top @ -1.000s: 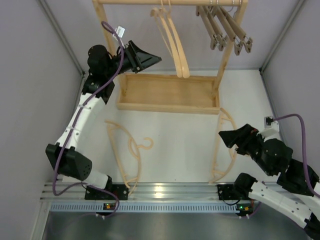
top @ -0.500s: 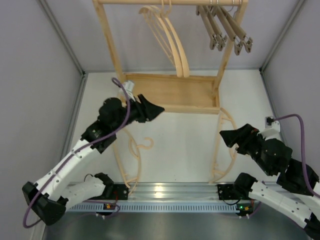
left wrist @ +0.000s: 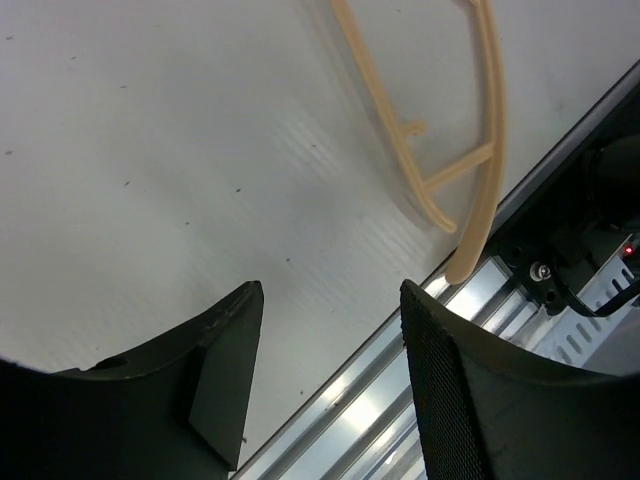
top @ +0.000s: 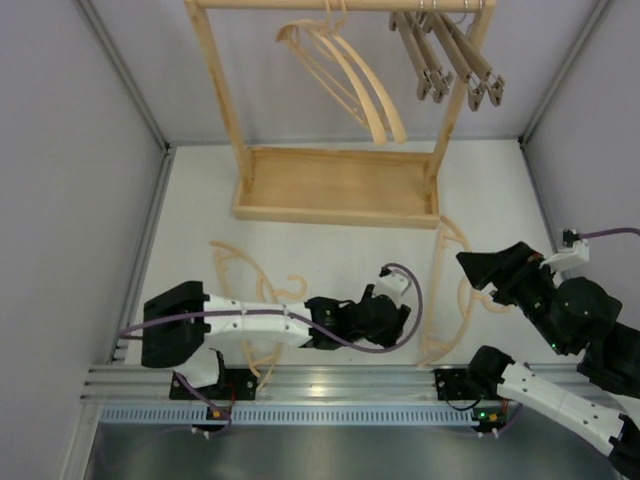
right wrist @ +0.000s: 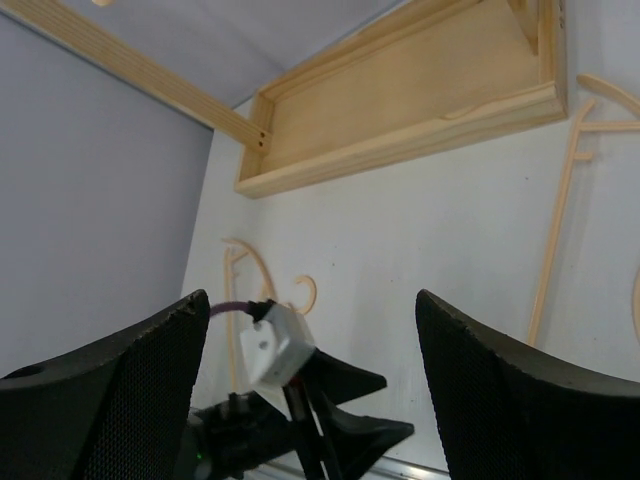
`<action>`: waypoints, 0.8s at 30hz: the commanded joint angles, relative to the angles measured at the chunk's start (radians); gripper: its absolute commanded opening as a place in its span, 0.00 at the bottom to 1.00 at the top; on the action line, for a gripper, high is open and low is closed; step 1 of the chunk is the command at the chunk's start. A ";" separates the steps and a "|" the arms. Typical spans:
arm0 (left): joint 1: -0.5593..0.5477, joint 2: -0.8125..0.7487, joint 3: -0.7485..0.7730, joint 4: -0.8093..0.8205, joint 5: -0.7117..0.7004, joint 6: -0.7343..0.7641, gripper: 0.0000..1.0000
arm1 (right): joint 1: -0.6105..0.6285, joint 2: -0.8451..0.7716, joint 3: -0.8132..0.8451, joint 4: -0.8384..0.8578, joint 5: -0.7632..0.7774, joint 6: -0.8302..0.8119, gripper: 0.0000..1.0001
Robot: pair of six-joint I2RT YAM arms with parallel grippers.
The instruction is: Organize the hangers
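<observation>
From the top view, most of the job looks done. Two curved hangers [top: 355, 80] and four clamp bars [top: 450, 60] hang on the far bar of the rack [top: 222, 110]. That makes six. Two more lie flat on the table [top: 340, 250], not hung yet: the left hanger [top: 232, 290] and the right hanger [top: 440, 290]. My left gripper [top: 400, 322] is low over the near side of the table, just left of the right hanger. My right gripper [top: 485, 270] is near that hanger too, on its right side.

In my left wrist view, my left gripper [left wrist: 330, 300] is wide apart with nothing in it. The right hanger [left wrist: 488, 130] lies just ahead. Its near tip sits right by the metal rail [left wrist: 380, 400].

In my right wrist view, my right gripper [right wrist: 312, 300] is wide too, and it holds nothing. I can see the rack's tray [right wrist: 400, 90] far off. Both loose hangers lie flat on the table, the left hanger [right wrist: 235, 290] and the right hanger [right wrist: 560, 220].

So I think two hangers are left to pick up and hang. The right one looks like the next to go.
</observation>
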 commanded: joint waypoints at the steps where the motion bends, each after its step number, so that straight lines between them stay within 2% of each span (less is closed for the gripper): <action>1: -0.053 0.090 0.112 0.148 -0.004 0.125 0.61 | 0.009 0.019 0.056 -0.044 0.030 -0.022 0.80; 4: -0.079 0.170 0.169 0.214 0.036 0.184 0.62 | 0.009 0.020 0.065 -0.049 0.033 -0.020 0.80; 10: -0.096 0.305 0.270 0.244 0.089 0.274 0.62 | 0.009 0.028 0.071 -0.058 0.033 -0.019 0.80; 16: -0.104 0.381 0.266 0.355 0.160 0.368 0.60 | 0.009 0.029 0.075 -0.064 0.038 -0.016 0.80; 24: -0.104 0.464 0.298 0.403 0.155 0.429 0.60 | 0.009 0.022 0.066 -0.072 0.036 -0.011 0.80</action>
